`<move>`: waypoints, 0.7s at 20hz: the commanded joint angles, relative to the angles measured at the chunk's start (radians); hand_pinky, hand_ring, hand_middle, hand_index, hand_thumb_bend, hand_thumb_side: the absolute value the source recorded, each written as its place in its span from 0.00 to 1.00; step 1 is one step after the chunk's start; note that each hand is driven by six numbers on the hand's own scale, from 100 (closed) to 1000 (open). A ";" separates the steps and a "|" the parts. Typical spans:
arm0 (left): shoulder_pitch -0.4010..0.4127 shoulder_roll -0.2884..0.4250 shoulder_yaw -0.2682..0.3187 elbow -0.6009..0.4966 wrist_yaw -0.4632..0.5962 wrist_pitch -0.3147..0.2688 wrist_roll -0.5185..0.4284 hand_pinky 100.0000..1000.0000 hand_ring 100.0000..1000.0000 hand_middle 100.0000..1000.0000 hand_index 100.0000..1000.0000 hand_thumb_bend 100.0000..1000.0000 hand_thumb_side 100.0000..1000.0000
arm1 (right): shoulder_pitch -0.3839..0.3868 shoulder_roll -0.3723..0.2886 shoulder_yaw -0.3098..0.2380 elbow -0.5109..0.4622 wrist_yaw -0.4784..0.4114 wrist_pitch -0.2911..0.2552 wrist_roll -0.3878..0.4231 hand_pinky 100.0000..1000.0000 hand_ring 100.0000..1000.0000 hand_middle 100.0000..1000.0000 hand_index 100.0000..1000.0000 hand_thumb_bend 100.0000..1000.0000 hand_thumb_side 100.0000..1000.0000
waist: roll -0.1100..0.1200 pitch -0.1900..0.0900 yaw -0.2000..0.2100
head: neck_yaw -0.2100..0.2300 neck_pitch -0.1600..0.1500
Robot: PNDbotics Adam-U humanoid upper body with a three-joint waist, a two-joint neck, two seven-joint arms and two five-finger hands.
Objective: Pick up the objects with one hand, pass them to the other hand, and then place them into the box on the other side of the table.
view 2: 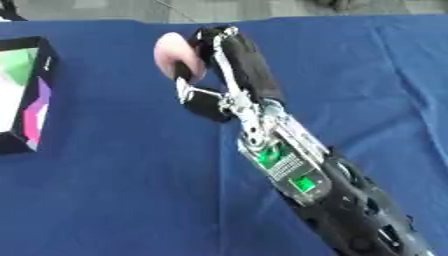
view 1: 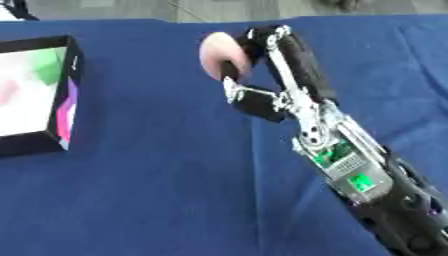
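Reaching in from the table's [view 1: 157,200] lower right corner, the right hand [view 1: 262,75] curls around a pale pink rounded object [view 1: 219,52]. A black-walled box [view 1: 68,107] sits at the left edge; no writing is readable.

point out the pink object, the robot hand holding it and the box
pink object [view 1: 217,50], left eye view, on its bare rounded left side
right robot hand [view 1: 262,47], left eye view, on the black fingers curled round the object
box [view 1: 68,105], left eye view, on its black right wall
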 commanded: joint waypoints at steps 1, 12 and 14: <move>-0.040 0.034 -0.037 -0.011 -0.045 0.018 -0.136 0.78 0.76 0.75 0.91 0.17 0.61 | -0.025 0.017 0.025 0.017 -0.007 -0.027 -0.054 0.82 0.48 0.35 0.57 0.00 0.00 | 0.004 -0.017 0.004 | 0.016 -0.016; -0.186 -0.022 -0.224 -0.011 -0.317 0.026 -0.403 0.84 0.81 0.78 0.93 0.45 0.29 | -0.034 0.019 0.102 -0.006 0.006 -0.118 -0.059 0.81 0.49 0.36 0.57 0.00 0.00 | 0.004 -0.030 -0.002 | -0.001 0.002; -0.196 -0.032 -0.245 -0.011 -0.372 0.014 -0.432 0.85 0.81 0.78 0.93 0.47 0.26 | -0.036 0.016 0.111 -0.019 0.014 -0.133 -0.039 0.81 0.49 0.36 0.57 0.00 0.00 | 0.004 -0.031 -0.004 | -0.003 0.005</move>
